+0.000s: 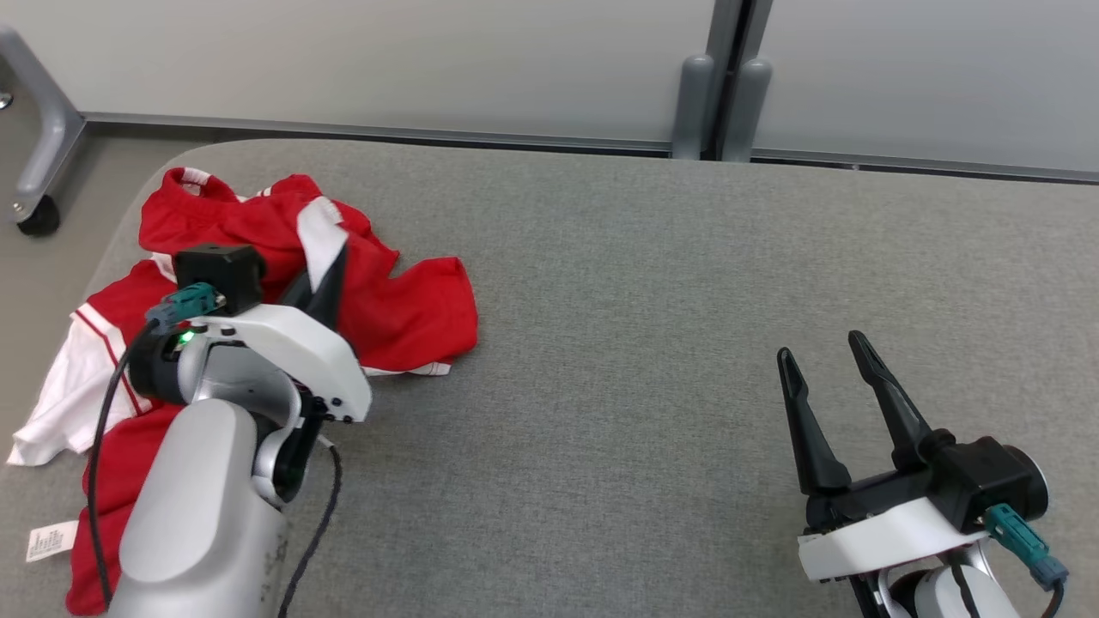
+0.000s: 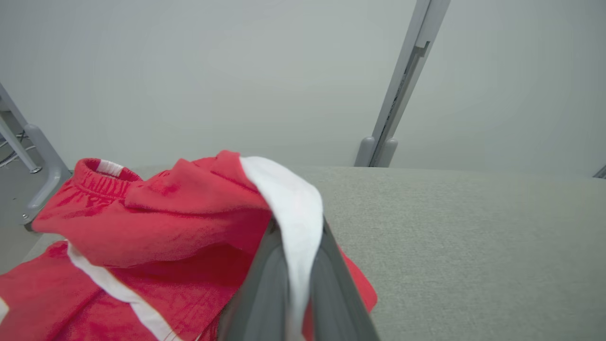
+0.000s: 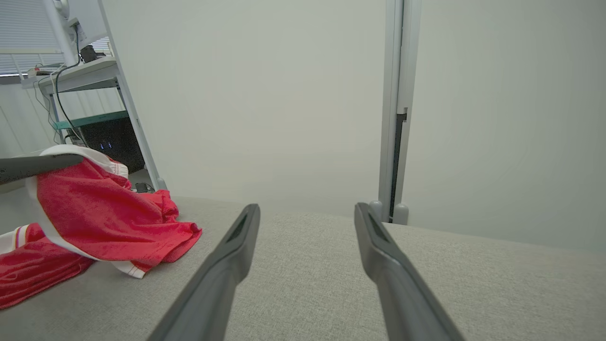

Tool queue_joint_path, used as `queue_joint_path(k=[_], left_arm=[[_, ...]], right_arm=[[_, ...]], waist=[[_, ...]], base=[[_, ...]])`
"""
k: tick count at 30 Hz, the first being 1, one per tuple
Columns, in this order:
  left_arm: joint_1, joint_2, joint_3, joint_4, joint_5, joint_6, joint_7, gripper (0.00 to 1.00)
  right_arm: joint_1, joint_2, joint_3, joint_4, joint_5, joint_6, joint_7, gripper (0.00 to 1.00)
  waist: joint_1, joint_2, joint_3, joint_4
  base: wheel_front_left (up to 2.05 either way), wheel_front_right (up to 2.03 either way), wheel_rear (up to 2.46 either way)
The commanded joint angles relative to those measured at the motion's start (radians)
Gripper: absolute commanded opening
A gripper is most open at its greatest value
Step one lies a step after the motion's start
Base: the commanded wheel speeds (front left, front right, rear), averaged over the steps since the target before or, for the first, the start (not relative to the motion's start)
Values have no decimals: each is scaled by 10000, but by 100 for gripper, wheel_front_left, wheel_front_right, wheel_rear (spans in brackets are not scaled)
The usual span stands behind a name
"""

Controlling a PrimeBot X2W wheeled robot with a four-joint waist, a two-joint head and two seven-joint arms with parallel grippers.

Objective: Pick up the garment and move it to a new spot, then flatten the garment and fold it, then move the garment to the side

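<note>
Closest to you, at 5 o'clock in the head view, your right gripper [image 1: 820,346] points away from you over the bare grey table [image 1: 644,283], its two fingers spread wide with nothing between them. At 7 o'clock the garment [image 1: 403,313], red with white panels and stripes, lies crumpled along the table's left end, with a white label [image 1: 51,541] at its nearest edge. It runs up to about 10 o'clock, where your left gripper [image 1: 333,257] is clamped tight on a white band of it. The left wrist view shows that band pinched between the fingers [image 2: 265,284] and draped over their tips, raised above the rest of the cloth. Beyond the table's far edge, at 12 o'clock, stands a pale wall [image 1: 429,60] with a grey post [image 1: 725,94]. At 10 o'clock a caster [image 1: 39,219] sits on the floor.
</note>
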Motion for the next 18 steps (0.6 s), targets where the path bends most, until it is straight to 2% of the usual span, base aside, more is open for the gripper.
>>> queue_joint_path(k=[1, 10, 12, 17, 18], left_arm=[[232, -71, -148, -455, -60, -45, 60, 0], [1443, -479, -1593, -5569, -705, -85, 1267, 0], [1707, -514, -2076, -6926, -911, -23, 1665, 0], [1714, -578, -2785, -8087, -1212, 170, 2166, 0], [1714, -578, -2785, -8087, -1212, 170, 2166, 0]], right_arm=[[137, -8, -32, -7, 61, 17, -53, 100], [367, 53, -15, -40, 111, 17, -53, 100], [337, 63, 32, -58, 131, 17, -51, 100], [259, 72, 40, -146, 165, 17, -53, 100], [259, 72, 40, -146, 165, 17, -53, 100]], waist=[[0, 0, -155, -234], [0, 0, -538, -1717], [0, 0, -570, -2300], [0, 0, -482, -3272], [0, 0, -482, -3272]], base=[[0, 0, 0], [0, 0, 0], [0, 0, 0], [0, 0, 0], [0, 0, 0]])
